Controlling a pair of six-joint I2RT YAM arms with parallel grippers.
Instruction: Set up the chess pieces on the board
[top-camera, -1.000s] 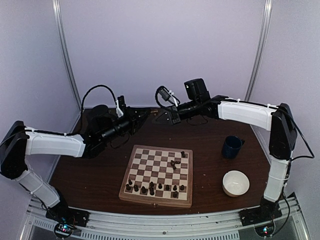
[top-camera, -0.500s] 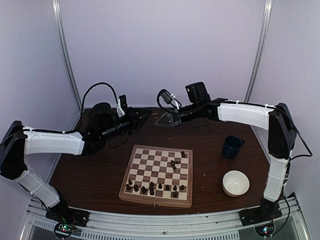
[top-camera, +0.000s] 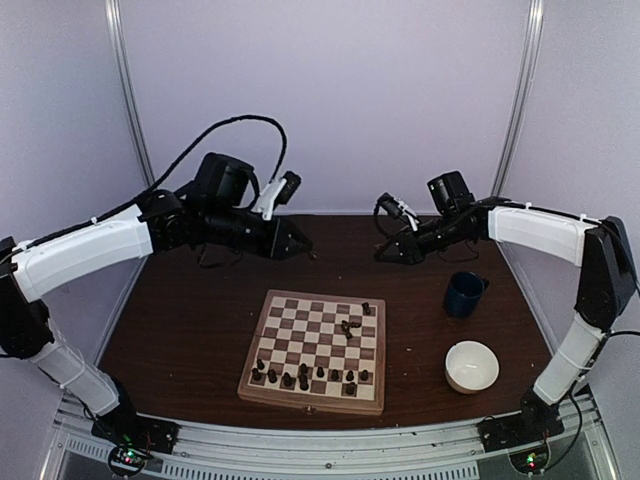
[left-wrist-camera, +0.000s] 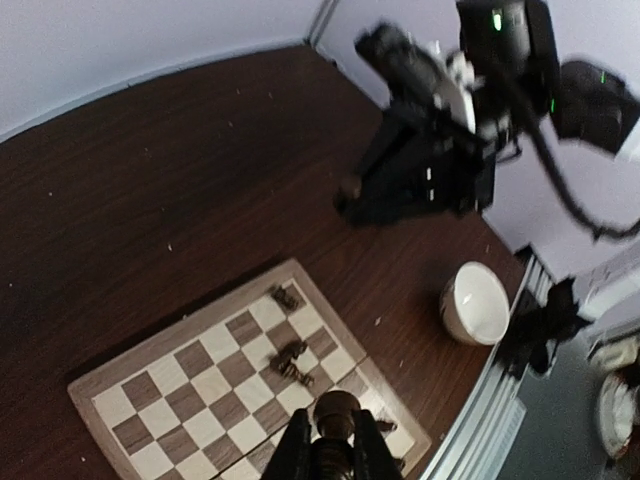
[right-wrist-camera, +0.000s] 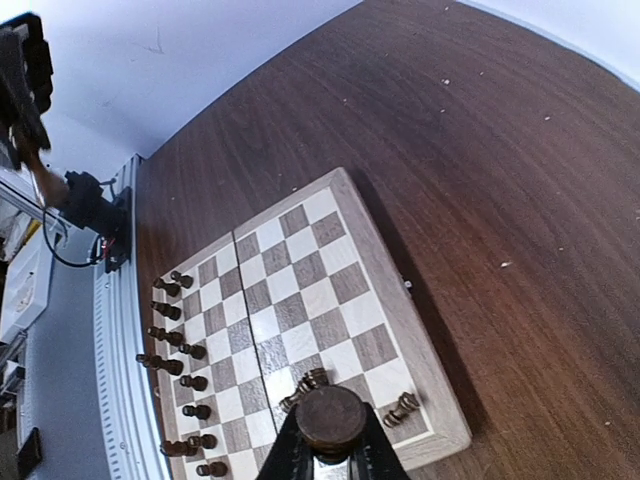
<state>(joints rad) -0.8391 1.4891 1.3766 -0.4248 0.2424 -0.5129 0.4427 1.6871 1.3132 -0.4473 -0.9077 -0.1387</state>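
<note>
While most chess pieces (top-camera: 303, 378) stand in the near rows of the board (top-camera: 300, 335), mid-table, a few strays (top-camera: 348, 326) appear toppled near its far right corner. Both arms have lifted and parted from the far table edge, where they met a second ago. The left gripper (top-camera: 303, 250) pinches a dark piece (left-wrist-camera: 337, 410). The right gripper (top-camera: 386, 256), its jaws just pressed together, pinches a second piece (right-wrist-camera: 330, 418). Pickup appears complete; each piece now needs a vacant home square.

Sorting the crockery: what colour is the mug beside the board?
Dark blue mug, clearest in the top external view.
</note>
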